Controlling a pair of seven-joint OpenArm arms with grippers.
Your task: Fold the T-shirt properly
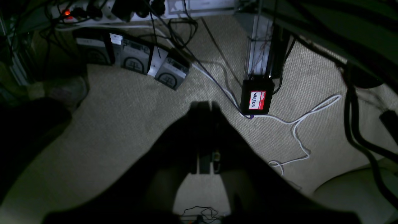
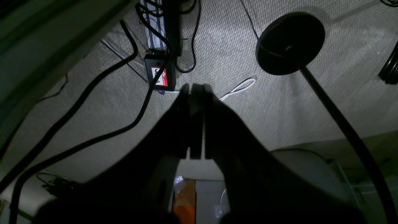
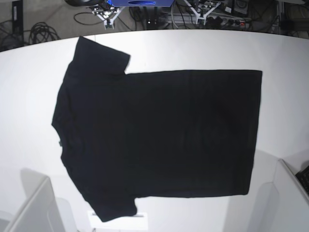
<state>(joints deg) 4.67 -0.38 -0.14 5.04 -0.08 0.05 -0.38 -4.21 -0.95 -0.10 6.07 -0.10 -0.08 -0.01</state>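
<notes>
The black T-shirt (image 3: 159,130) lies spread flat on the white table (image 3: 29,92), plain side up. Its collar is to the left and its hem to the right. One sleeve (image 3: 102,56) points to the far edge and the other (image 3: 111,208) to the near edge. No print shows. My left gripper (image 1: 205,107) is shut and empty, hanging over the carpet floor away from the shirt. My right gripper (image 2: 196,88) is also shut and empty over the floor. Both grippers show in the base view.
White arm links sit at the near left (image 3: 34,208) and near right (image 3: 289,193) table corners. On the floor are a black box with a red label (image 1: 257,96), foot pedals (image 1: 136,59), cables (image 1: 298,124) and a round black stand base (image 2: 289,42).
</notes>
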